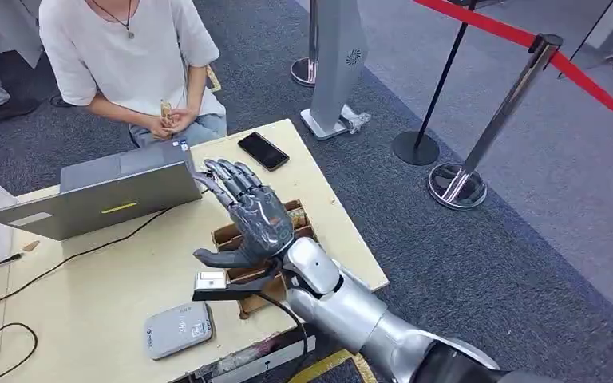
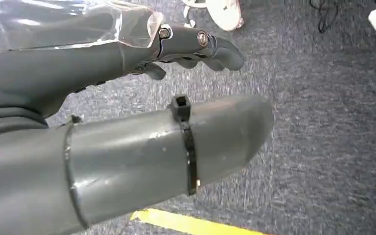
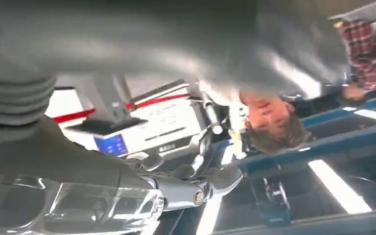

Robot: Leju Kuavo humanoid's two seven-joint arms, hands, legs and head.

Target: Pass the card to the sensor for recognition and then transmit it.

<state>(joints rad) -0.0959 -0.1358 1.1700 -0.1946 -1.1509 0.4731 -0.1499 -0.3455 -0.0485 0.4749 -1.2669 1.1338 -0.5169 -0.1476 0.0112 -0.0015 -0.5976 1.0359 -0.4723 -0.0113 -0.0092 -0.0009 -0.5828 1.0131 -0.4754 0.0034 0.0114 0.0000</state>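
Our right hand [image 1: 249,209] is raised over the wooden surface [image 1: 96,303], palm turned down and away, its dark metallic fingers [image 1: 227,177] stretched apart toward the laptop and its thumb [image 1: 215,257] jutting out sideways; it is released and grasps nothing. The silver, smooth-shelled right arm [image 1: 343,307] rises from the lower right edge of the head view, bent at the wrist. Just below the thumb, a small white camera sits on the wrist's dark flat bracket, above a brown cardboard box [image 1: 243,279] with open compartments. Near it, closer to us, sits the sensor [image 1: 177,329], a flat, rounded grey card reader.

Our left hand [image 2: 127,98] hangs over grey carpet [image 2: 323,122], its thick grey thumb extended and its darker fingers [image 2: 210,46] loosely curved with nothing between them.

Farther out, a grey laptop [image 1: 104,191] stands open with its back to us, black cables [image 1: 64,259] trailing across the pale surface. A black smartphone [image 1: 262,151] lies flat near the far corner. A person in a white T-shirt [image 1: 124,48] sits behind the surface, hands together. To the right, chrome stanchions [image 1: 487,136] carry a red belt [image 1: 575,68] over the carpet.
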